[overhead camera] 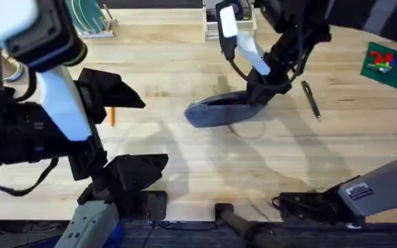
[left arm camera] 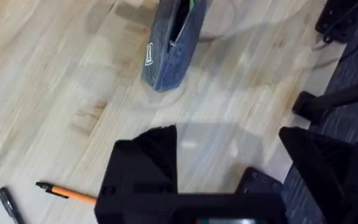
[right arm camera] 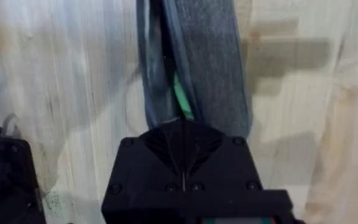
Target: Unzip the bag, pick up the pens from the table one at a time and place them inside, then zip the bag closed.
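Three pens (left arm camera: 64,193) lie on the counter (overhead camera: 205,165), untouched. Right hand (overhead camera: 257,93) is pinched at the bag (overhead camera: 219,110); left hand (left arm camera: 229,168) wide. Zipping now would strand them.

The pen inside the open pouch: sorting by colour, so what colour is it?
Green; the slim pen shows best in the right wrist view, inside the grey-blue fabric pouch.

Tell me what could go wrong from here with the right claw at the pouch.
The right claw sits shut at the open bag, where a green pen shows in the slit; dragging the zipper now might jam on it. The bag lies loose on the table, so a pull may slide it. An orange pen and two dark pens remain outside.
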